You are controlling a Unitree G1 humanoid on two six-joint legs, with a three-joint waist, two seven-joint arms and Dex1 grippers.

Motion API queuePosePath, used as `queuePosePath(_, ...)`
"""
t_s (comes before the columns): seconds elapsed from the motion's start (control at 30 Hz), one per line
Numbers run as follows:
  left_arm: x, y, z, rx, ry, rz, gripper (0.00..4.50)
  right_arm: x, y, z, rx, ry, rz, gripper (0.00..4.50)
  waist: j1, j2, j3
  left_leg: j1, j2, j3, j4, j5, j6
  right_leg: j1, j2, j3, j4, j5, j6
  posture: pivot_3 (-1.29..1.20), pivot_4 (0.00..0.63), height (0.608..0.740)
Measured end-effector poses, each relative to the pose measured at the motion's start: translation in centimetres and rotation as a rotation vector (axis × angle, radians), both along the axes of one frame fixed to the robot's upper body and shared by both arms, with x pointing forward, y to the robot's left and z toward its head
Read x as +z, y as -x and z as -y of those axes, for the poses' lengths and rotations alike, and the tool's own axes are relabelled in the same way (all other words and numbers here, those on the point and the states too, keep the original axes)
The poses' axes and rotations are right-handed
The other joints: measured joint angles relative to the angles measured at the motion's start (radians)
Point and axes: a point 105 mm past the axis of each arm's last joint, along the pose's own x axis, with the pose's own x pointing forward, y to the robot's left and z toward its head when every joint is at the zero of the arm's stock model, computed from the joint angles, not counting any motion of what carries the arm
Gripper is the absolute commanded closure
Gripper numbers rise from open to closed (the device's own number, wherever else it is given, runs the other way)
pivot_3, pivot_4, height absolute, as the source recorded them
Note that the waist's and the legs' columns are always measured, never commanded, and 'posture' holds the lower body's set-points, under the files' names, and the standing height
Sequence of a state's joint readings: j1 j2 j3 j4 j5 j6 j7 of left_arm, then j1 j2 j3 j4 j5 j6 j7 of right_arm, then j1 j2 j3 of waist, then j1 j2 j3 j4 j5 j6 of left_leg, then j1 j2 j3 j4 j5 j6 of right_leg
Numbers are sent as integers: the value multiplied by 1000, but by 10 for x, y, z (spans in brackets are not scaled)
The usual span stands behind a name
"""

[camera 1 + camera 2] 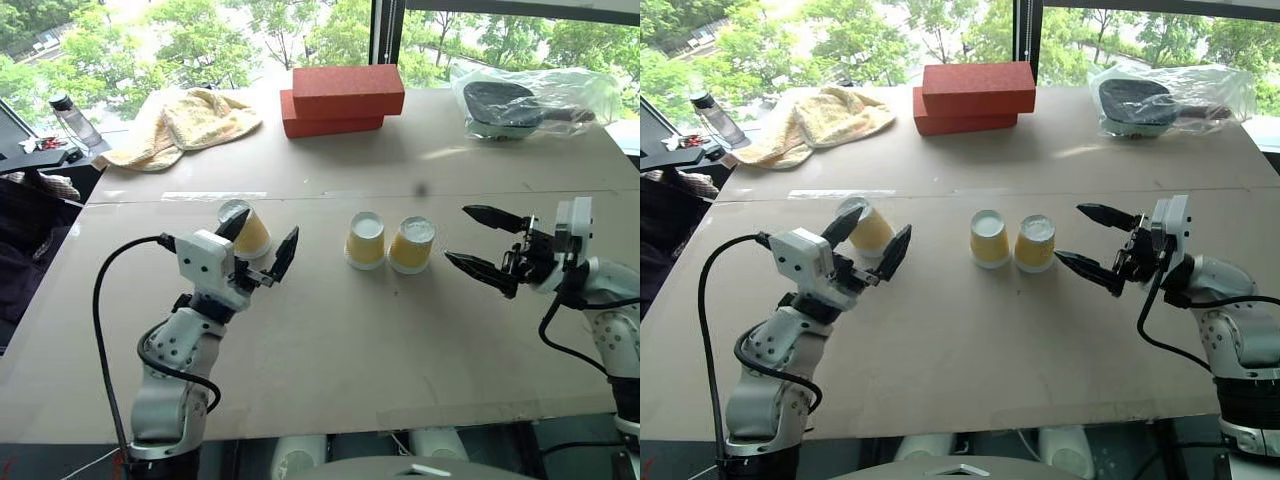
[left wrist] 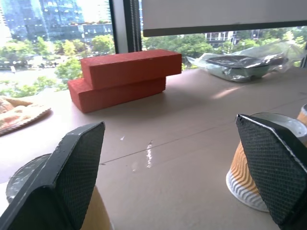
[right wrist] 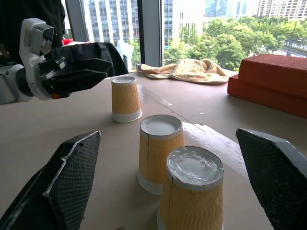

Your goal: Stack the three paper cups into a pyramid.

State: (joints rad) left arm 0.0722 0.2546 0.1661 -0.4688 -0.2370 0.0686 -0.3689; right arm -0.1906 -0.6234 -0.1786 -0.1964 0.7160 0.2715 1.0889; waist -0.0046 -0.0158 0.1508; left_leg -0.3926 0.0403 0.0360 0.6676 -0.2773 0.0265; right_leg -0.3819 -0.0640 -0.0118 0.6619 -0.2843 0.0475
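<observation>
2 yellow ribbed paper cups stand upside down and touching at frame centre, as pyramid base. The third yellow cup waits beside the wide-open, empty left end effector; the right end effector is also open, empty.

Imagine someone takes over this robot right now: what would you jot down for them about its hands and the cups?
Left end effector: open, holding nothing, near the lone cup.
Right end effector: open, holding nothing, beside the cup pair.
All cups stand upside down on the table: middle cup and right cup side by side.
Done: the base pair.
Left: set the lone cup on top.
</observation>
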Motion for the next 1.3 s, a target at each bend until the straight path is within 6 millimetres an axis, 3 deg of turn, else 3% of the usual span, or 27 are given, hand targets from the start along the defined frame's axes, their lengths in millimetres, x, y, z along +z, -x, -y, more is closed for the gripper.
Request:
queuePosePath(0.2,2,-22,-27,186,-26,42,0,-1,2,1,9,-9,-19,34,4,0,0,1,-1,-1,1,0,0,2,0,-1,0,0,0,0,150,740)
queuePosePath(0.7,-26,-55,-35,239,-1,-90,0,-2,1,2,-1,4,-11,34,19,0,0,0,-1,-2,1,0,0,2,0,-4,-1,0,0,0,150,740)
queuePosePath(0.97,-29,-66,-33,237,10,-107,0,-2,1,2,-9,6,-10,34,18,0,0,0,-1,-2,1,0,0,2,0,-4,-1,0,0,0,150,740)
queuePosePath(1.07,-34,-67,-34,234,10,-126,745,-2,1,2,-13,6,-10,0,18,0,0,0,-1,-2,1,0,0,2,0,-4,-1,0,0,0,150,740)
queuePosePath(1.17,-35,-68,-35,237,11,-129,1966,-2,0,3,-16,6,-11,0,18,0,0,0,-1,-2,1,0,0,2,0,-4,-1,0,0,0,150,740)
queuePosePath(1.3,-35,-70,-36,237,6,-129,2017,-2,0,3,-18,6,-10,0,18,0,0,0,-1,-2,1,0,0,2,0,-4,-1,0,0,0,150,740)
